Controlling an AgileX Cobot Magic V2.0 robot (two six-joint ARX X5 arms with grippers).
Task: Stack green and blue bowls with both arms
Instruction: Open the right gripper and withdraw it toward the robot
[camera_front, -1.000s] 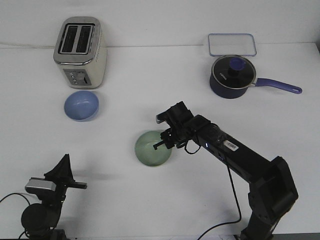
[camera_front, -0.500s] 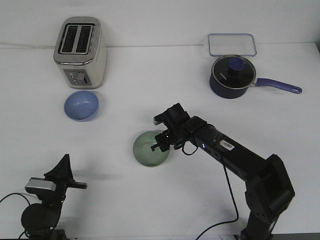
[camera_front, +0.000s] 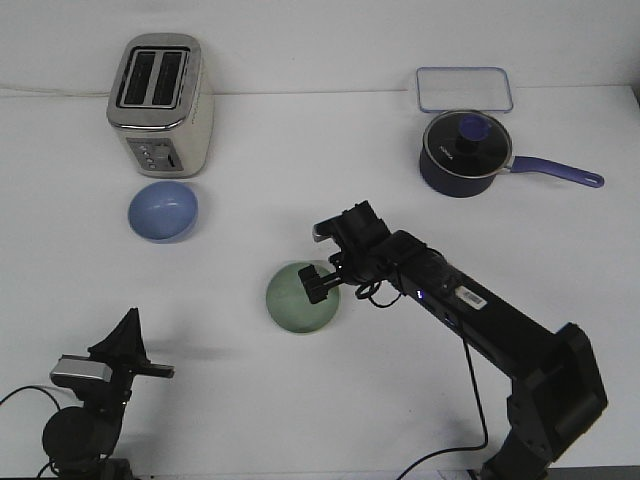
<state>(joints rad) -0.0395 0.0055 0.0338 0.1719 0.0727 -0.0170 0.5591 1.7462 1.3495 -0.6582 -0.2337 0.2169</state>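
On the white surface (camera_front: 300, 150), the right arm's tool (camera_front: 318, 285) sits at the green bowl (camera_front: 298, 300) near the middle, grip hard to tell, the blue bowl (camera_front: 163, 211) before the toaster (camera_front: 160, 105), the left tool (camera_front: 125, 355) idle, state unclear.

Sage-green bowl (camera_front: 298, 300); periwinkle bowl (camera_front: 163, 211); navy saucepan (camera_front: 463, 155); cream-and-silver toaster (camera_front: 160, 104).

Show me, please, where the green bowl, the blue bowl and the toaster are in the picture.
green bowl (camera_front: 293, 303), front view, on its inner surface, left of the jaws.
blue bowl (camera_front: 163, 211), front view, on the middle of its hollow.
toaster (camera_front: 160, 140), front view, on its front face under the slots.
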